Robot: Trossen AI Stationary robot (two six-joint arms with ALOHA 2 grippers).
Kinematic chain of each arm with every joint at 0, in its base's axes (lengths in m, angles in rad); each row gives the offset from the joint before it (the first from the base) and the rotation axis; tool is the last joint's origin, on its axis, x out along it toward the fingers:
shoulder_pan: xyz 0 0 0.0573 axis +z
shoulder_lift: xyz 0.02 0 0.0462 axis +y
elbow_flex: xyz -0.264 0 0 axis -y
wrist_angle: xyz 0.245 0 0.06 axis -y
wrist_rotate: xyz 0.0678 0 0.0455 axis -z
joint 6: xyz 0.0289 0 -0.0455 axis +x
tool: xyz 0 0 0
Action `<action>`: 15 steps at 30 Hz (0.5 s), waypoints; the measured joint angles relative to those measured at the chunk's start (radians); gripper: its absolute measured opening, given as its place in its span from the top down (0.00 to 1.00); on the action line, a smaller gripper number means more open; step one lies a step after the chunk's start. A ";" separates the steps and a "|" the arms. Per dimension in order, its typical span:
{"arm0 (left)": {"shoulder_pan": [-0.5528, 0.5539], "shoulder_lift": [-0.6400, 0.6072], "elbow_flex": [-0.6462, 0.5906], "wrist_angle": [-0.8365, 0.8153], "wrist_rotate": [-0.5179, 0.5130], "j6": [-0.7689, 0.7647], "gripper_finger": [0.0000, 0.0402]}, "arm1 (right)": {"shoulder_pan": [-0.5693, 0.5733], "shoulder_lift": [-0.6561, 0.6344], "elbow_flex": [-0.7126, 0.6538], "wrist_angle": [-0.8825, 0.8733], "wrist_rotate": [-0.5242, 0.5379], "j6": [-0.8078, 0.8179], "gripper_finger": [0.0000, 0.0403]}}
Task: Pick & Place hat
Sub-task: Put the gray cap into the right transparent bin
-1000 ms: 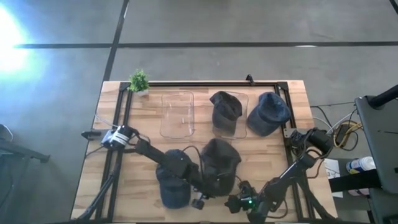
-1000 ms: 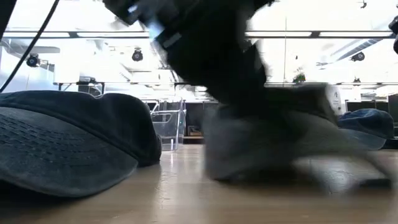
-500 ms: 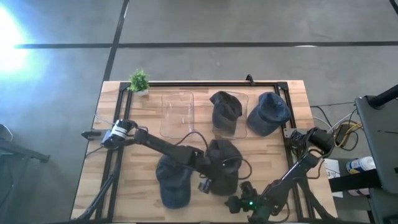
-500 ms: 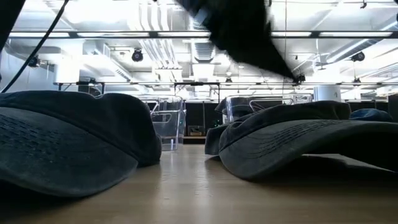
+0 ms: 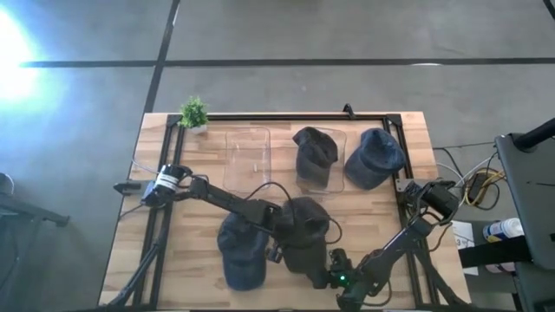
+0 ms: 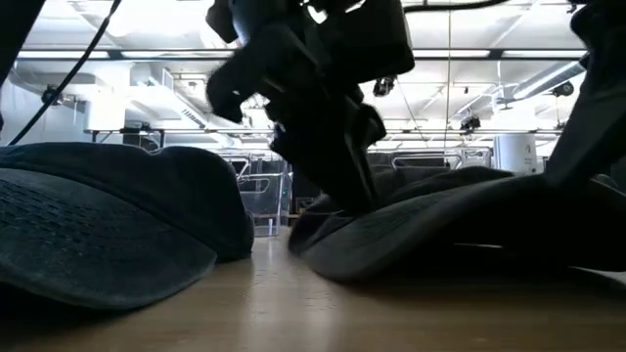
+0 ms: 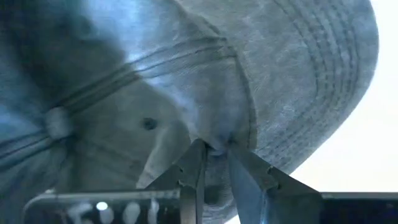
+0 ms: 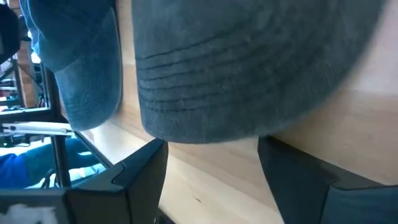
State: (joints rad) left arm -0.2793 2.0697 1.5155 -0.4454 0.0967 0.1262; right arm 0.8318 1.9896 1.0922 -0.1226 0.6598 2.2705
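A dark cap (image 5: 309, 218) lies on the table's near middle, its brim (image 8: 249, 81) toward the near edge. My left gripper (image 5: 279, 240) comes down at the cap's left side and is shut on its cloth (image 7: 215, 148). My right gripper (image 5: 333, 262) stands open at the brim's near edge, one finger on either side of it (image 8: 211, 158), and I see no touch. In the low view the left gripper (image 6: 337, 181) stands on the cap (image 6: 460, 215). My left gripper pinches a small fold of the cap's crown (image 7: 214, 143), right beside the seam where the brim starts, between its two fingertips (image 7: 194, 163). The fingers come slanting down from the table's left. The cap lies on the table below them.
A blue cap (image 5: 240, 253) lies just left of the held one, large at the low view's left (image 6: 108, 225). Farther back stand an empty clear bin (image 5: 247, 158), a clear bin holding a dark cap (image 5: 314, 154), another blue cap (image 5: 375, 158) and a small plant (image 5: 193, 113).
My left gripper has gone from the near edge toward the far edge and tipped down onto the dark cap's left side. The cap's near part has shifted a little to the left. My right gripper has crept toward the brim.
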 joint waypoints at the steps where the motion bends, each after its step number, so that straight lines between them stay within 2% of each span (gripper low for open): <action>1: -0.007 0.000 -0.001 0.006 0.006 -0.025 0.84 | -0.001 -0.003 -0.004 0.002 0.007 -0.001 0.39; 7: -0.040 0.003 -0.005 0.101 0.001 -0.115 0.84 | -0.005 -0.038 -0.023 0.000 0.005 -0.034 0.39; 15: -0.040 0.014 -0.016 0.165 -0.027 -0.150 0.84 | 0.017 -0.112 -0.032 0.004 0.029 -0.099 0.43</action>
State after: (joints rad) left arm -0.3193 2.0842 1.4996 -0.2806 0.0702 -0.0241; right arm 0.8483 1.8778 1.0597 -0.1191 0.6893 2.1715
